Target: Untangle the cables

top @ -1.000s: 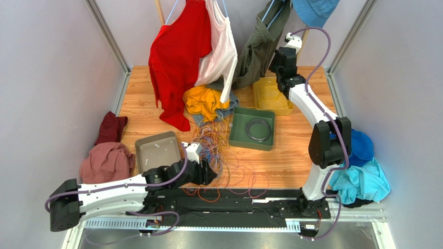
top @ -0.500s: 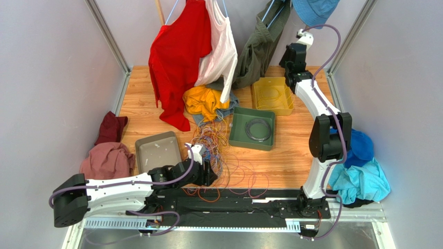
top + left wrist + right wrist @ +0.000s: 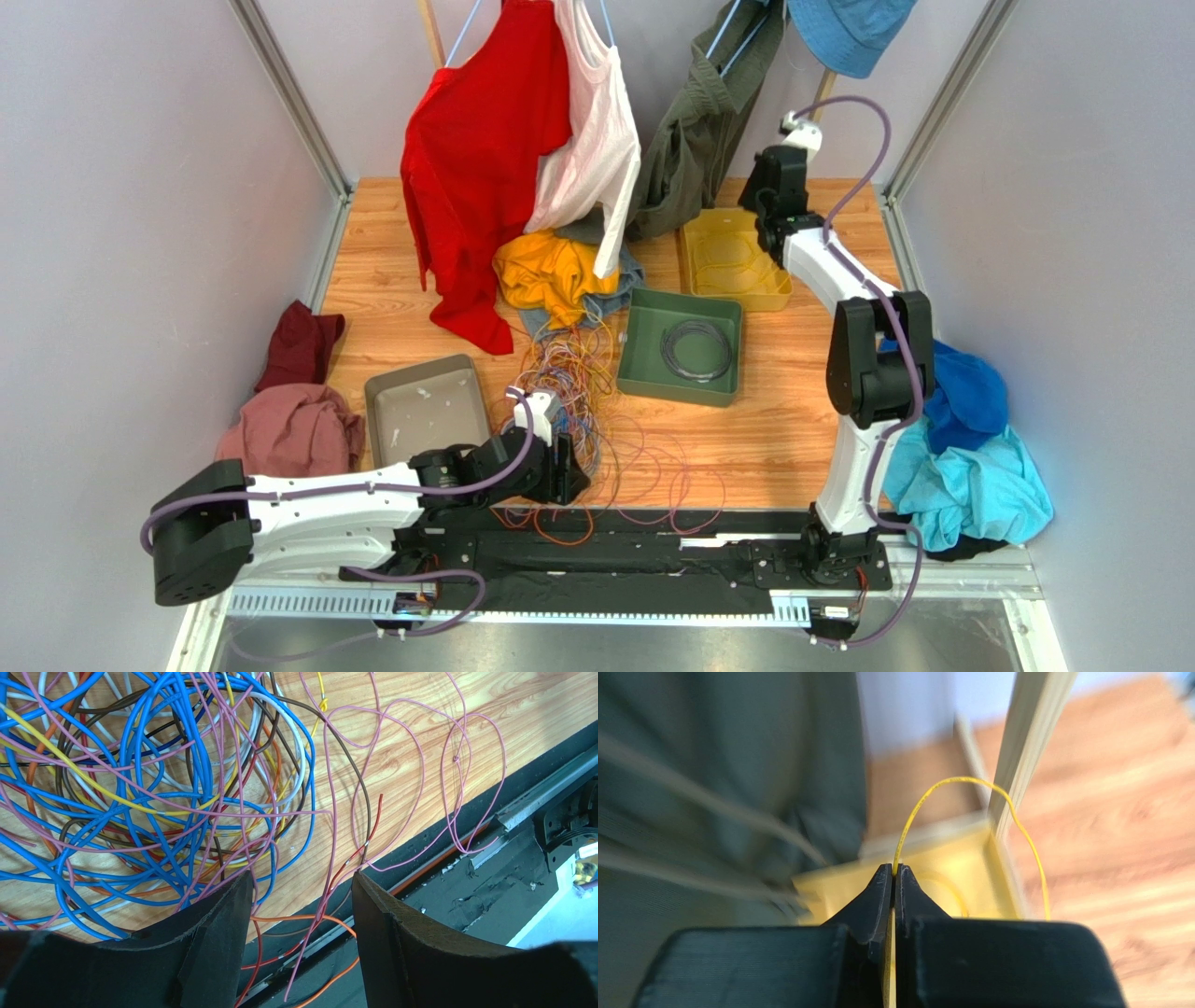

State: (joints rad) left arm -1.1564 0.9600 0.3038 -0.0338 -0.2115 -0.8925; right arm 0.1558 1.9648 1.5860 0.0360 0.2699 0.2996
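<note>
The cables (image 3: 575, 385) lie as a tangle of blue, pink, orange, yellow, brown and white wires on the wooden table; the left wrist view shows the cables (image 3: 161, 777) close up. My left gripper (image 3: 561, 469) sits at the tangle's near edge. The left gripper (image 3: 300, 882) is open, and loose pink, red and orange strands run between its fingers, unpinched. My right gripper (image 3: 769, 189) hangs over the yellow tray (image 3: 780, 287) at the back. The right gripper (image 3: 894, 868) is shut on a thin yellow cable (image 3: 962, 784) that arcs up and down to the right.
A green tray (image 3: 638, 378) holds a dark ring coil (image 3: 697, 350); a grey tray (image 3: 425, 406) stands left of the tangle. Red, white and olive garments (image 3: 477, 154) hang at the back. Cloth heaps lie left (image 3: 288, 434) and right (image 3: 968, 462). A black rail (image 3: 631, 539) lines the near edge.
The right gripper swung up and right with the yellow cable, then came back left and lower over the yellow tray. The left arm's elbow crept right; its gripper stayed open by the tangle.
</note>
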